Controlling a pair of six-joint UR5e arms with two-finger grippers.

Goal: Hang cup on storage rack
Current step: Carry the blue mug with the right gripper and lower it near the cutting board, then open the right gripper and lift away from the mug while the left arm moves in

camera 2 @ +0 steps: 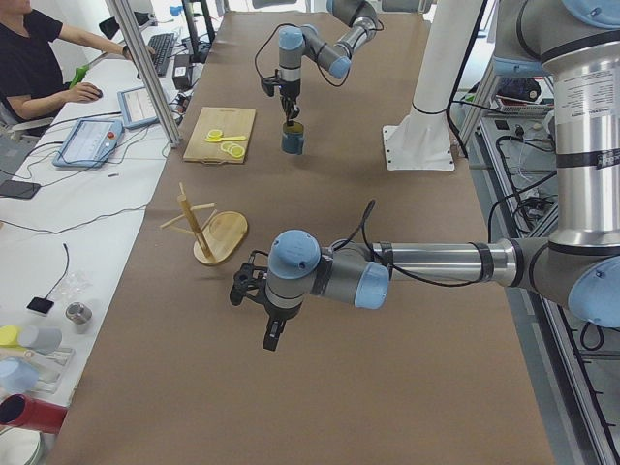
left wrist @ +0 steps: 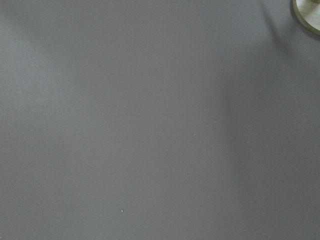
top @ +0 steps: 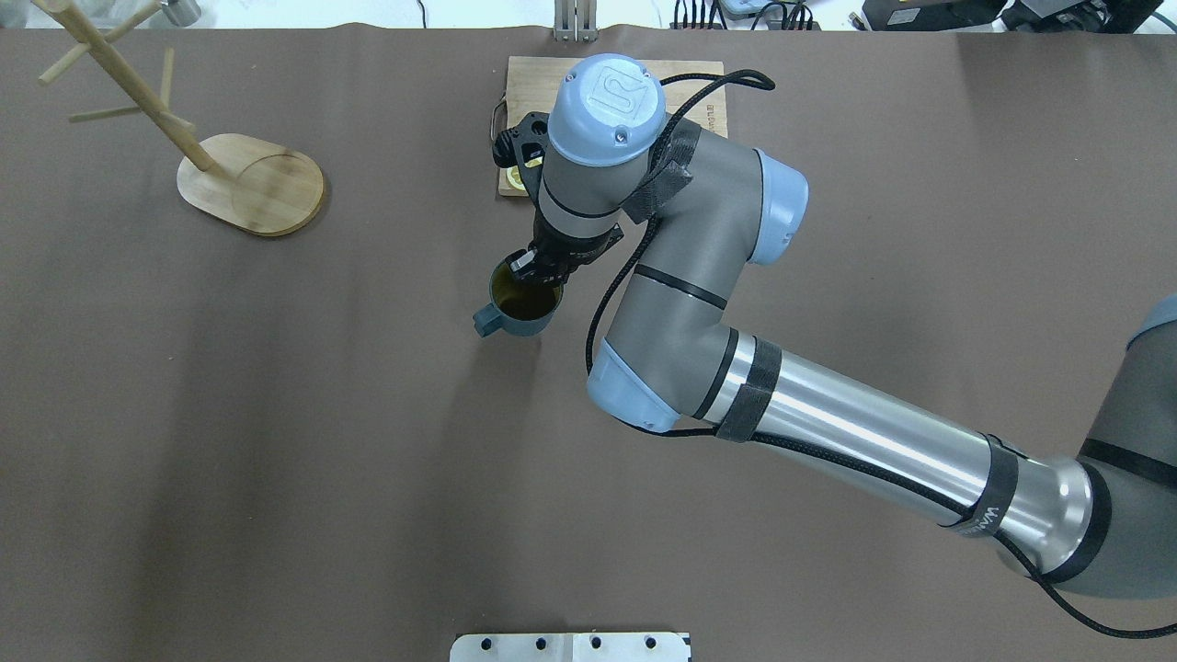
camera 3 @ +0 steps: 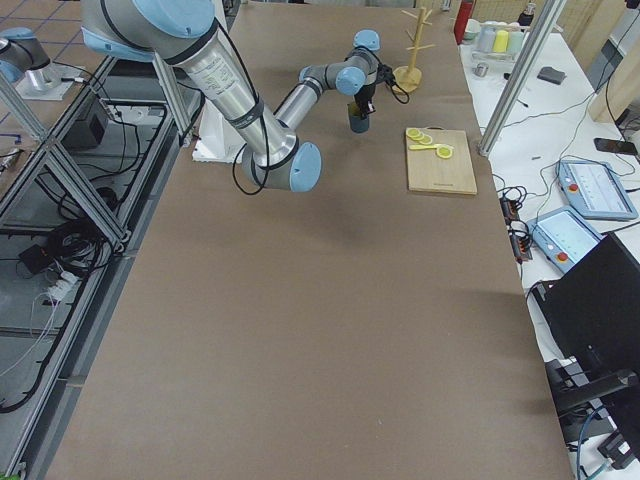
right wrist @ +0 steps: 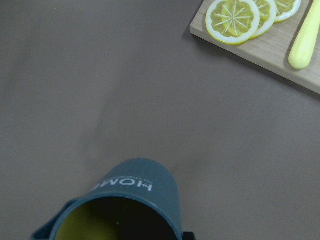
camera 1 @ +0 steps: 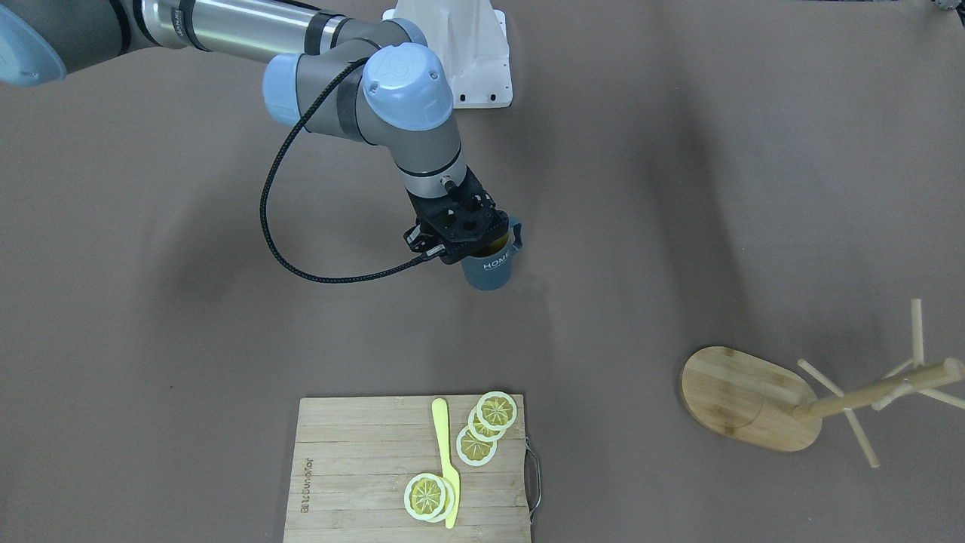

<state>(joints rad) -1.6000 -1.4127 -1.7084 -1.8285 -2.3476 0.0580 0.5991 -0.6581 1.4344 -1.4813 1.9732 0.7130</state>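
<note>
My right tool (top: 535,273) is pinched on the far rim of the cup (camera 1: 488,270). The cup is upright, near the cutting board (camera 1: 362,467) on the robot's side of it. The storage rack (camera 1: 754,400) stands well apart from the board, toward the robot's left. My left tool (camera 2: 274,334) hangs over the table (camera 1: 151,302); I cannot tell how far open it is.

Open table (top: 395,257) between cup (top: 519,313) and storage rack (top: 253,188), cutting board (camera 1: 354,467) aside
</note>
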